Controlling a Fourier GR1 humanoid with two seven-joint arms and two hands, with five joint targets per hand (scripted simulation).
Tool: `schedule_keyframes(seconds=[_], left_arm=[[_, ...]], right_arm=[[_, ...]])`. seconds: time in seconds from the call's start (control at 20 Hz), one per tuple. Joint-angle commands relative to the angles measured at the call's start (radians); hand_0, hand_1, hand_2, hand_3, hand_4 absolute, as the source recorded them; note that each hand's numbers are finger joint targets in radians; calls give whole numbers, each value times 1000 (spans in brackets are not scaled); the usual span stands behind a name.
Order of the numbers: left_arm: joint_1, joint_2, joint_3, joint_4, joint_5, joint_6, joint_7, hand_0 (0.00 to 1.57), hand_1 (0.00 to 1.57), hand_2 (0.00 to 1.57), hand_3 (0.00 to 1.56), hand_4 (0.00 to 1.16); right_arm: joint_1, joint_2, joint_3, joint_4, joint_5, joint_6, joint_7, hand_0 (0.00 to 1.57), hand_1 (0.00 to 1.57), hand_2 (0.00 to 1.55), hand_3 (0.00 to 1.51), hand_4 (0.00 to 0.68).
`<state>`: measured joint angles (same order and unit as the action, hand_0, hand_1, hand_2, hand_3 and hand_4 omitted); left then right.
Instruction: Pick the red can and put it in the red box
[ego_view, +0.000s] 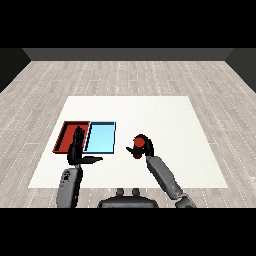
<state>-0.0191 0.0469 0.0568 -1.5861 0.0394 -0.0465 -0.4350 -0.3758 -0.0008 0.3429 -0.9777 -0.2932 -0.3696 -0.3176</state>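
Right hand (145, 148) curled round the red can (138, 143), at three o'clock of the light blue tray (100, 137). Left hand (76, 149), fingers straight, lay over the red tray (65, 136), at nine o'clock.

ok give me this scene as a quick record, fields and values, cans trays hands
red can: held in the right hand, to the right of both trays
right hand: curled round the red can, above the white table
left hand: open, fingers straight, thumb out, over the red tray's near edge
red tray: leftmost, no can in it
light blue tray: beside the red tray, on its right
task state: can not yet in the red tray
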Motion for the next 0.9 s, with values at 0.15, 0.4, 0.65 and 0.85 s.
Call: schedule_keyframes(seconds=[0.15, 0.4, 0.65, 0.85], left_arm=[[-35, 21, 8, -70, 2, 15, 92, 0, 0, 0, 0, 0], [34, -5, -24, 7, -26, -9, -46, 0, 0, 0, 0, 0], [-9, -43, -93, -23, -74, 30, 45, 0, 0, 0, 0, 0], [24, -44, -132, -44, -29, -38, 38, 0, 0, 0, 0, 0]], right_arm=[[58, -26, -3, -162, 70, -13, 36, 1571, 1571, 1480, 1407, 590], [82, -38, -15, -321, 121, -31, 110, 1571, 1571, 1475, 1401, 613], [155, -83, 18, -498, 195, -71, 148, 1571, 1571, 1475, 1403, 610], [171, -125, -5, -662, 207, -77, 222, 1518, 1518, 1453, 1400, 600]])
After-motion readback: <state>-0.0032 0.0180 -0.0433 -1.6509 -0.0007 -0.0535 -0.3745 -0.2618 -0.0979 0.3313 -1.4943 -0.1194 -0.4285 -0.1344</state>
